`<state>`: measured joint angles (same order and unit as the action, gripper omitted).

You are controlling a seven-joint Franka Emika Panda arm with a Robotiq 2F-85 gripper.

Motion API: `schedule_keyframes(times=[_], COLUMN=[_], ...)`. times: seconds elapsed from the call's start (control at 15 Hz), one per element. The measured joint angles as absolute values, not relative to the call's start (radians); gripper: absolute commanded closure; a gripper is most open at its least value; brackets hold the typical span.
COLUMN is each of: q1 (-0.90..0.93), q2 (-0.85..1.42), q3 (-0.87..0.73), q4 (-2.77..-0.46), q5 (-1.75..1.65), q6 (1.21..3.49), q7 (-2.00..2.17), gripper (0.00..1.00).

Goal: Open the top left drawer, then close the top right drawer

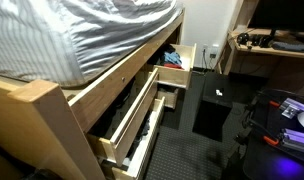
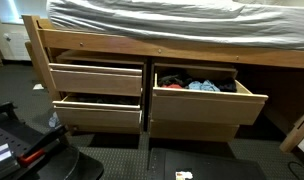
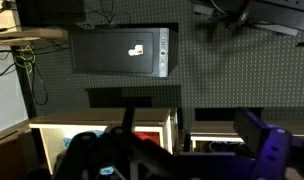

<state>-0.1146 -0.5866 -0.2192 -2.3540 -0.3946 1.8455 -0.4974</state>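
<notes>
Standing open, top right drawer (image 2: 207, 108); gripper (image 3: 122, 155) dark, blurred, cut off below.

The top left drawer (image 2: 97, 82), pale pine with a plain front, is seen pulled out above its twin. The top right drawer (image 2: 207, 107) is drawn open, filled with blue and mixed clothes.
</notes>
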Motion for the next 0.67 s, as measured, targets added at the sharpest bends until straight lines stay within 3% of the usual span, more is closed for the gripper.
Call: schedule_keyframes(times=[0.27, 0.67], q1=[-0.128, -0.229], q2=[-0.539, -0.225], q3=[-0.235, -0.332], q4=[-2.330, -2.198], q5=[-0.403, -0.453], q6=[1.838, 1.896], q7=[-0.418, -0.282], gripper=[0.00, 0.00])
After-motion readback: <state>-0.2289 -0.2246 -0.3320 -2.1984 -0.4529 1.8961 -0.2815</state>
